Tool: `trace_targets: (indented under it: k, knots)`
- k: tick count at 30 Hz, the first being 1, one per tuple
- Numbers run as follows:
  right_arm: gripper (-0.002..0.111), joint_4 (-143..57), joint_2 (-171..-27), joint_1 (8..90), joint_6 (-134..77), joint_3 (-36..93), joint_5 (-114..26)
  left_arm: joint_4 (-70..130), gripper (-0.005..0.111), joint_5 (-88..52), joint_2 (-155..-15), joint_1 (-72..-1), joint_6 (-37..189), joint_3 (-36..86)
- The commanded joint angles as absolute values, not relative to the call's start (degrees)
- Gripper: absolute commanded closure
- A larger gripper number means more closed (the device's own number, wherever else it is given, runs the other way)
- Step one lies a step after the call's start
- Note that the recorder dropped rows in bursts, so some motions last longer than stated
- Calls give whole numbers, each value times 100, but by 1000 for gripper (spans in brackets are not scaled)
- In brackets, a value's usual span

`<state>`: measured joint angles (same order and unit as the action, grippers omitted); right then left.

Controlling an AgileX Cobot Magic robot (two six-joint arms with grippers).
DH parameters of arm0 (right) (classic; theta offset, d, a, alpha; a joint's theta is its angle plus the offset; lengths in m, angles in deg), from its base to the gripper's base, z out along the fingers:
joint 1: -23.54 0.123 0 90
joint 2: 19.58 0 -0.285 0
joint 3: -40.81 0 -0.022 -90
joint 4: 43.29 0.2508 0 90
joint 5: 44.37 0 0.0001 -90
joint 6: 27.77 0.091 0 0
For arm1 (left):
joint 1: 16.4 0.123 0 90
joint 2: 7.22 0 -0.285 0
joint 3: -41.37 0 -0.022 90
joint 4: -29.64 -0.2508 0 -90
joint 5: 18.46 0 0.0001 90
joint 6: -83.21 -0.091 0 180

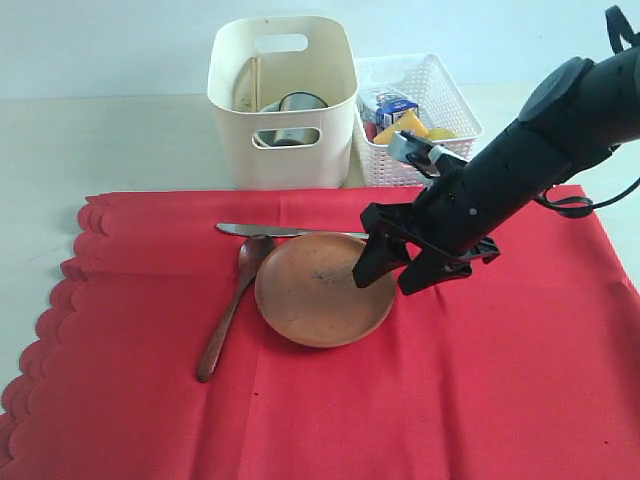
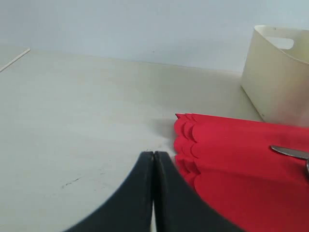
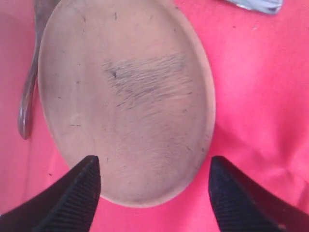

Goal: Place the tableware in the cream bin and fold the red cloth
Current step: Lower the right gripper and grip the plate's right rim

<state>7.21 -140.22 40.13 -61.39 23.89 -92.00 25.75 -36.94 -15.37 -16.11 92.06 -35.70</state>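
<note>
Right hand hovers open at the brown plate, whose right rim lies between its spread jaws. The plate sits on the red cloth. Left hand is closed and empty above the bench.

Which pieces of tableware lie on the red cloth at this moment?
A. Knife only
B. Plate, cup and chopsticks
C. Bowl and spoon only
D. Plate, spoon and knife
D: the plate, the spoon and the knife lie on the red cloth, while the cup already sits inside the cream bin.
</note>
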Motion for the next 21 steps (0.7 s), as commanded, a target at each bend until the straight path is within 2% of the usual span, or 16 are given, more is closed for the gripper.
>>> trace_targets:
  k: [1,14,21]
  knots:
    - [46,964,-14216,3977,-6367,2399,-9142,2578,106,-3672,-1501,-1646,9223,-3584]
    - [48,1643,-14424,3977,-6714,2399,-8976,2578,106,-3672,-1501,-1646,9223,-3584]
    - [69,1540,-14424,3977,-6714,2399,-8744,2578,106,-3672,-1501,-1646,9223,-3584]
